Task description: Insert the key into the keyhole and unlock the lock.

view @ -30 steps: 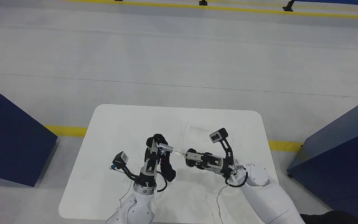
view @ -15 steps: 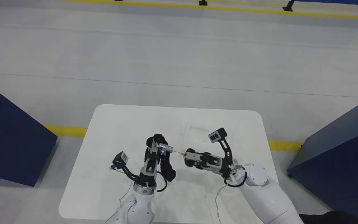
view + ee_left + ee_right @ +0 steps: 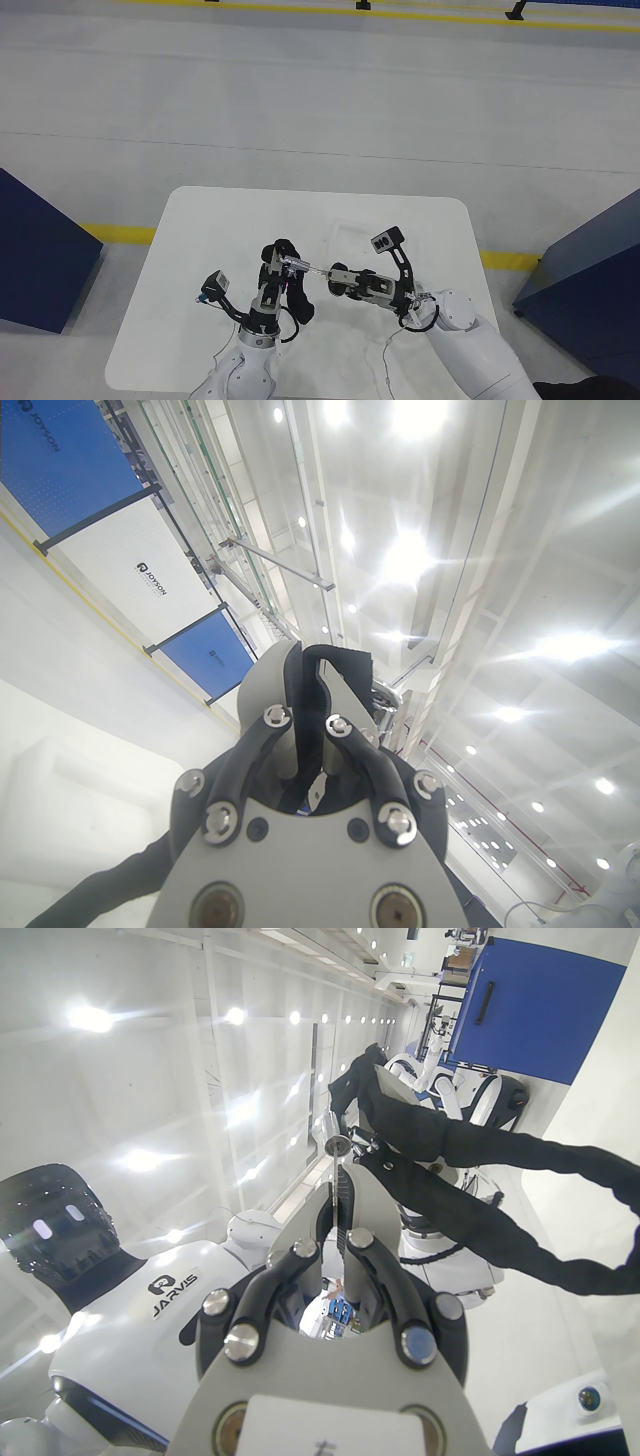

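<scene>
the right gripper [image 3: 337,1183], fingers closed on the key [image 3: 333,1160], is shifted slightly toward the lock [image 3: 336,1146] gripped in the left gripper [image 3: 320,665] above the worktop [image 3: 200,300]; insertion is judged under way.

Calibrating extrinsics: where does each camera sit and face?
Top view: above the arms, facing down at the table; both arms, left tool, right tool show.
Left wrist view: on that wrist, facing up past its tool at the ceiling.
Right wrist view: on that wrist, facing along its key toward the lock in the left tool.
Shared: top and right wrist show key and lock.
</scene>
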You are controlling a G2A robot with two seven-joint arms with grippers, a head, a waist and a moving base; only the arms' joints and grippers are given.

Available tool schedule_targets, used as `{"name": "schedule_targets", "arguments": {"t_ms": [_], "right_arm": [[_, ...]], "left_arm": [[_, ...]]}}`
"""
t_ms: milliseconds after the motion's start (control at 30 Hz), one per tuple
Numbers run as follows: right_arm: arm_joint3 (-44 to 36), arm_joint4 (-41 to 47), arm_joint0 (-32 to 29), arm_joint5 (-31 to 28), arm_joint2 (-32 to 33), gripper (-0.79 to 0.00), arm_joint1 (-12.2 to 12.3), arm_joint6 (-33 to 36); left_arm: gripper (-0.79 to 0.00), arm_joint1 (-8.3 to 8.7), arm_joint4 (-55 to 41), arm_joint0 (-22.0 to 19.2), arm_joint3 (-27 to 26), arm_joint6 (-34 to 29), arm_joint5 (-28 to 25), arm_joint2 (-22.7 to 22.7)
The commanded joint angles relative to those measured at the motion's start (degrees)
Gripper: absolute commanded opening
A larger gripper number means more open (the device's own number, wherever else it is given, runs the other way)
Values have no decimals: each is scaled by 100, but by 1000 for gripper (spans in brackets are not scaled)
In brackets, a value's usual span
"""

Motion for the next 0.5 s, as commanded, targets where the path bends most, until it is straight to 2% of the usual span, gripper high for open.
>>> {"name": "schedule_targets", "arguments": {"t_ms": [0, 467], "right_arm": [[-2, -5, 4, 8, -4, -785, -9, 8], [33, -36, 40, 91, -24, -785, -81, 20]], "left_arm": [[-785, 0, 0, 0, 0, 0, 0, 0], [-785, 0, 0, 0, 0, 0, 0, 0]]}}
